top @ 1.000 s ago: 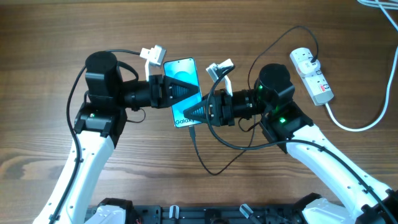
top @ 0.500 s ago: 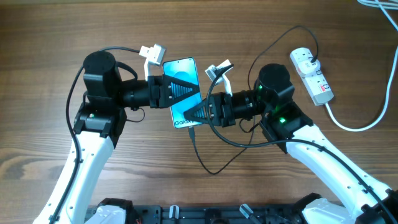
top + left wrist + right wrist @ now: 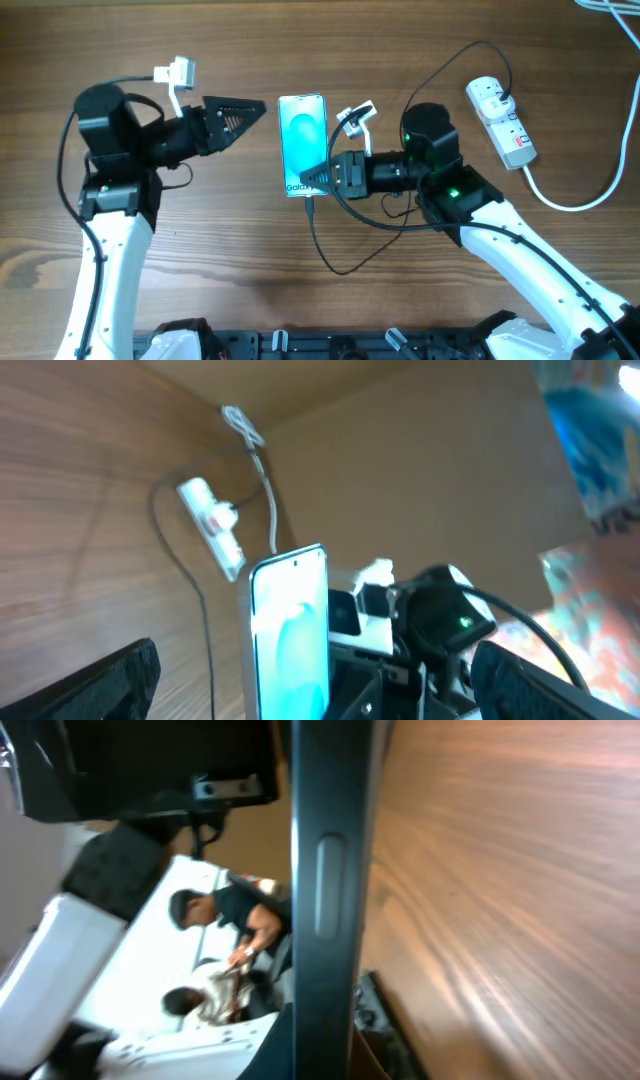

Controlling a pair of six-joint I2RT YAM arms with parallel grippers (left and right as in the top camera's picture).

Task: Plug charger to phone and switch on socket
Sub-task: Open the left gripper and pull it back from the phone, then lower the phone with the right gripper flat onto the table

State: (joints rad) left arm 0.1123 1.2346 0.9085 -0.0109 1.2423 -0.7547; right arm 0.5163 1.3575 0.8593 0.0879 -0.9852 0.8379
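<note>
While the left gripper (image 3: 245,112) stands with its jaws spread wide and nothing between them, it is well apart from the phone (image 3: 303,135), out to the phone's left over the bare wooden table (image 3: 200,250). From the left wrist view its two dark fingers (image 3: 100,685) frame the scene at the lower corners, and the phone appears between them in the distance, screen facing the camera.

From overhead the phone sits near the middle of the table, its long sides running away from the robot and its turquoise screen up. The right gripper (image 3: 312,178) is closed on the phone's lower right edge. The right wrist view shows that dark edge, with a side button, running straight up through the picture.

The charger (image 3: 312,218) meets the phone's bottom edge just beside the right gripper; whether the tip is fully seated I cannot tell. Its thin black cable loops toward the robot, passes under the right arm and arcs to the socket (image 3: 503,125) at the far right. The socket's thick white cord (image 3: 570,205) curves off to the right.
</note>
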